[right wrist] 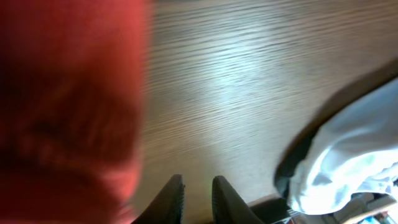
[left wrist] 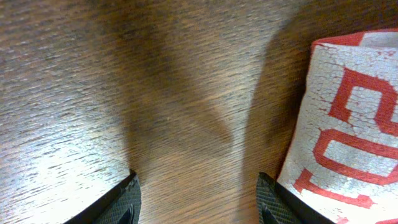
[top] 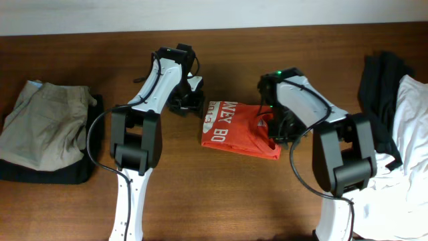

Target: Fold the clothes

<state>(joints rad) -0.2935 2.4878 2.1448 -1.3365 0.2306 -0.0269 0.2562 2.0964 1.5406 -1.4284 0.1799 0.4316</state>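
Note:
The orange-red T-shirt (top: 241, 130) lies folded into a compact rectangle at the table's middle, with white block lettering showing on its left part. My left gripper (top: 186, 104) is open and empty just left of the shirt, low over the bare wood. In the left wrist view its fingers (left wrist: 199, 202) straddle wood, and the shirt's lettered edge (left wrist: 351, 118) lies just right of the right finger. My right gripper (top: 276, 128) is at the shirt's right edge. In the right wrist view its fingers (right wrist: 198, 196) are nearly together with only wood between them, and the blurred red shirt (right wrist: 68, 106) is to their left.
A beige khaki garment (top: 43, 124) lies on a black garment (top: 47, 171) at the far left. A black garment (top: 378, 87) and a white shirt (top: 408, 134) are piled at the right edge. The white shirt also shows in the right wrist view (right wrist: 348, 155).

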